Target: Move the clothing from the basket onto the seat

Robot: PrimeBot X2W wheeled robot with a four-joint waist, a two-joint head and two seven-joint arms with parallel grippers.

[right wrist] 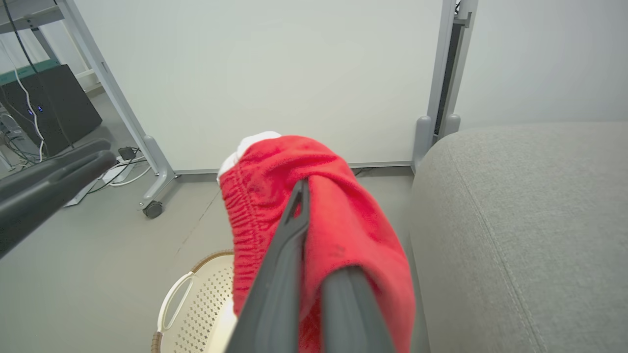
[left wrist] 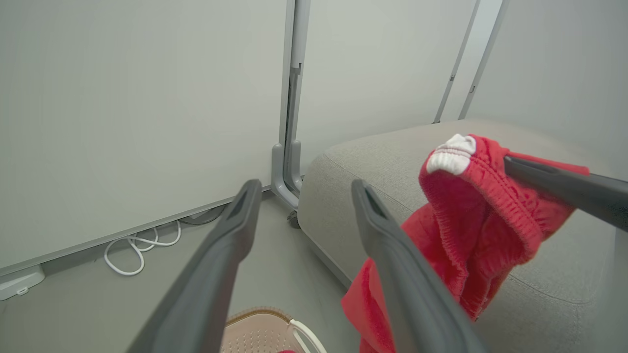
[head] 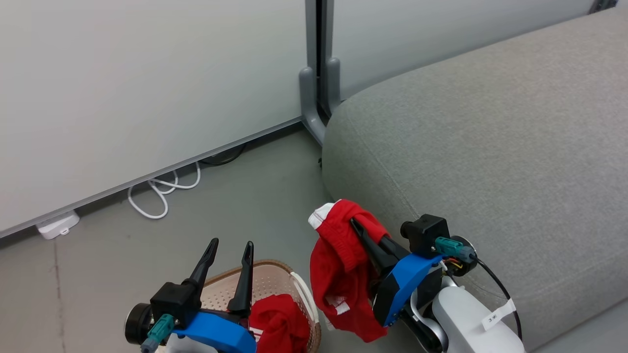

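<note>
item 1, my right gripper (head: 354, 224): fingers closed tight on a red garment (head: 338, 264) with white trim, which hangs in the air just beside the rounded corner of the grey seat (head: 490, 147).
item 2, my left gripper (head: 232, 243): fingers spread apart, holding nothing, above the basket (head: 267, 263).
item 3, second red garment (head: 277, 323): bunched inside the basket.
item 4, white tag (head: 498, 314) on my right arm's cable: marks too small to read.
item 5, white cable (head: 157, 196): looped on the floor by the wall panel.

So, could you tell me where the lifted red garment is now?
The garment hangs from the right gripper, low centre in the head view, between the basket and the seat.
</note>
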